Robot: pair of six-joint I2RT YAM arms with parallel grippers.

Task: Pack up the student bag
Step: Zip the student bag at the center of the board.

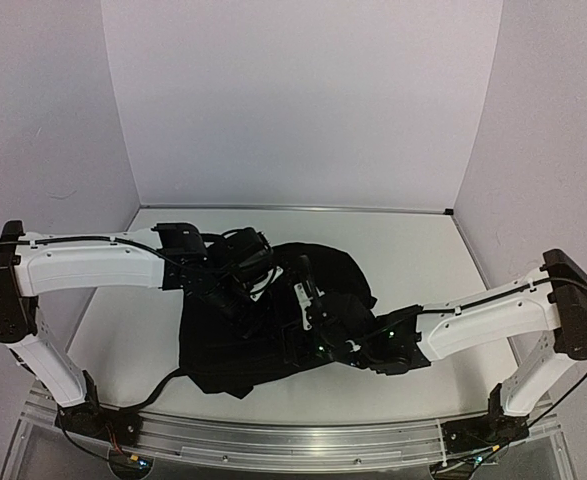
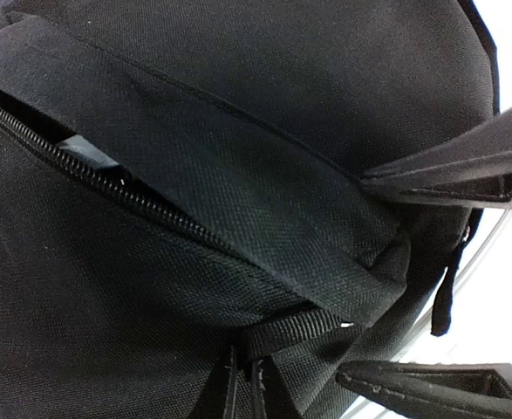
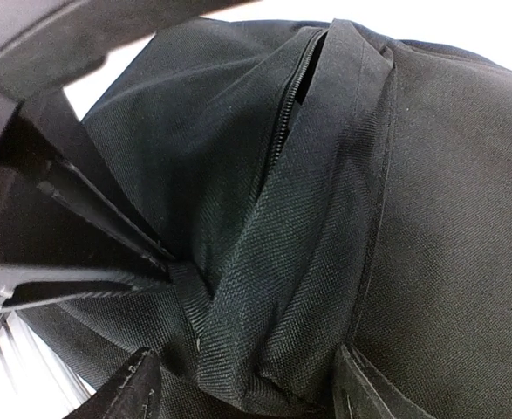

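The left gripper (image 2: 351, 278) is closest. Its fingers come in at 6 o'clock of the wrist view, closed together, pinching the webbing at the end of the zip. The right gripper's fingers enter at 5 and 7 o'clock of its view, parted, with their tips astride the end of the zip flap. Whether it grips, I cannot tell.

The bag (image 1: 223, 345) lies slumped in the middle of the table (image 1: 423, 260), with the left gripper at its 11 o'clock and the right at its 4 o'clock. The zip (image 2: 107, 179) gapes partly.

I judge the bag soft, limp and light, coarse-woven so not slippery, and not fragile. Loose cloth would bunch, so the stitched flap edge or the webbing should give the firmest hold.
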